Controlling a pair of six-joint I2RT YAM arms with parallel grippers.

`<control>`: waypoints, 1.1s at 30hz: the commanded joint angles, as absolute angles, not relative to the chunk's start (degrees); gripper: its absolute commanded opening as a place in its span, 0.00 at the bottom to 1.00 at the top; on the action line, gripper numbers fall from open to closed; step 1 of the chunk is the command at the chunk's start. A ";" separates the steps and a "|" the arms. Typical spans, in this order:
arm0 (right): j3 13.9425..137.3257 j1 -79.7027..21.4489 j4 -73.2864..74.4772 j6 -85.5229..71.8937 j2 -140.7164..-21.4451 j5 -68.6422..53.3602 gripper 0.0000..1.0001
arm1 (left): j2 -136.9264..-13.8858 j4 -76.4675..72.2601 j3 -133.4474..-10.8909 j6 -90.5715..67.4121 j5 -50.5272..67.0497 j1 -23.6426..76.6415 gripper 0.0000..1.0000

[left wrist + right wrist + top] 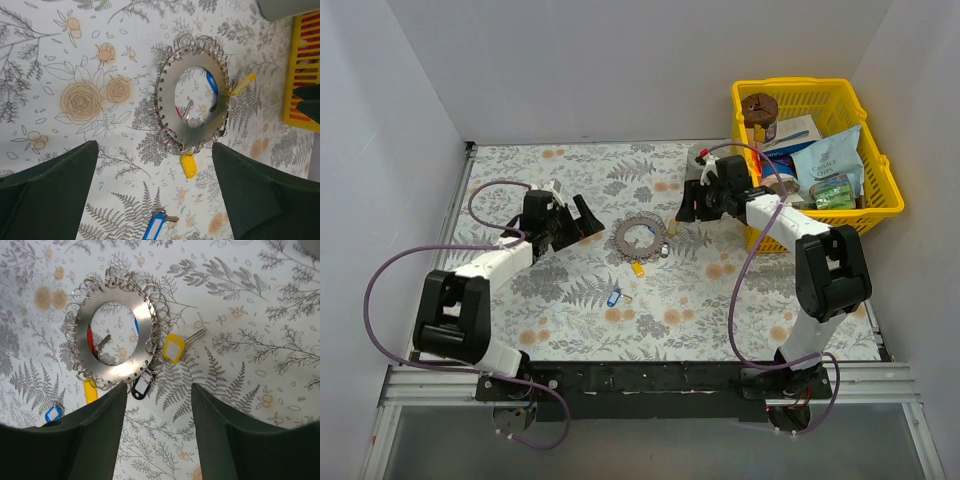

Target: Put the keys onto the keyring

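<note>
The keyring [625, 236], a flat grey metal disc edged with small wire rings, lies on the floral cloth between my two grippers. It also shows in the left wrist view [168, 92] and the right wrist view [80, 335]. A yellow key [637, 268] lies at its near edge [188, 165], and a blue key [614, 297] lies loose nearer the arms [154, 227]. Another yellow-headed key [172, 347] and a black tag [141, 386] sit at the ring's rim. A red key [90, 340] shows through the hole. My left gripper [582, 222] is open and empty, left of the ring. My right gripper [682, 207] is open and empty, right of it.
A yellow basket [880, 200] full of packets stands at the back right, just behind the right arm. A grey roll [285, 7] lies beyond the ring. White walls close in the table on the left, back and right.
</note>
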State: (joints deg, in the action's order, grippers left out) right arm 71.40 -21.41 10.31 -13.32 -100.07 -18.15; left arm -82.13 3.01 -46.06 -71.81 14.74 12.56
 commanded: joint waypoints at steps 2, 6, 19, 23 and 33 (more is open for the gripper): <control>68.74 -21.88 8.53 -15.29 -101.42 -22.40 0.61 | -90.15 2.99 -49.56 -73.12 22.06 12.66 0.95; 68.91 -22.15 8.35 -16.00 -104.40 -24.61 0.60 | -93.94 0.28 -49.66 -74.53 24.60 12.66 0.91; 70.40 -25.84 6.06 -20.91 -111.62 -26.80 0.53 | -105.82 -4.13 -54.22 -76.73 28.04 14.94 0.75; 71.89 -26.28 4.57 -21.53 -113.20 -26.46 0.50 | -107.31 -4.92 -54.23 -77.17 26.11 16.17 0.73; 82.61 -29.44 9.49 -20.13 -121.72 -26.54 0.47 | -107.58 -4.48 -54.15 -78.40 24.88 18.19 0.50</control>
